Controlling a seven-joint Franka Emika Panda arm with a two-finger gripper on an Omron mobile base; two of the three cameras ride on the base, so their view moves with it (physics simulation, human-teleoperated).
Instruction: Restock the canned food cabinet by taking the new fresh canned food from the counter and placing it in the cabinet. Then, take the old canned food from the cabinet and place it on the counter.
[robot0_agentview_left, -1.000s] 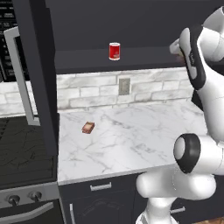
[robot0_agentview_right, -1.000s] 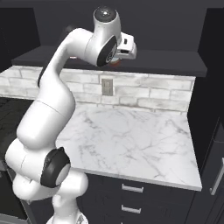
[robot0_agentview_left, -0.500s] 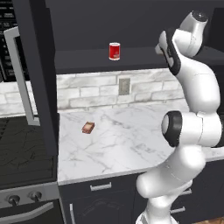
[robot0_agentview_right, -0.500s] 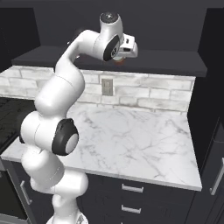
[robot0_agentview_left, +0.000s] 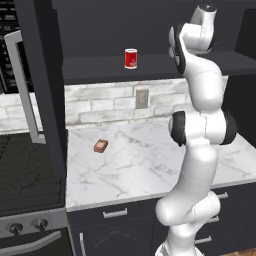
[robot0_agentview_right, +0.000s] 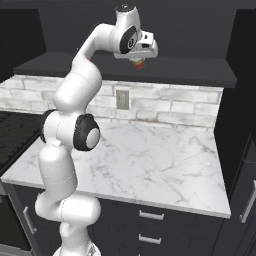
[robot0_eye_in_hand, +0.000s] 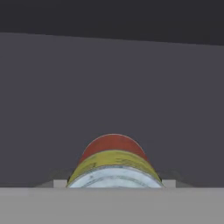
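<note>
Rendered domestic kitchen, worktop run under wall cupboards.

White marble-look counter (robot0_agentview_left: 145, 165) with grey veins across mid-frame; dark drawer fronts (robot0_agentview_right: 165, 225) with silver handles below it. Pale stone-tile backsplash (robot0_agentview_left: 105, 102) behind, a wall outlet (robot0_agentview_left: 142, 98) set in it. Dark charcoal cabinet (robot0_agentview_left: 150, 30) across the top of frame, one red can (robot0_agentview_left: 130, 58) standing on its shelf board. Stove (robot0_agentview_left: 30, 200) with knobs at lower left of the left base view; a tall dark unit with a long silver handle (robot0_agentview_left: 27, 95) above it. Small brown packet (robot0_agentview_left: 100, 146) lies on the counter.
</note>
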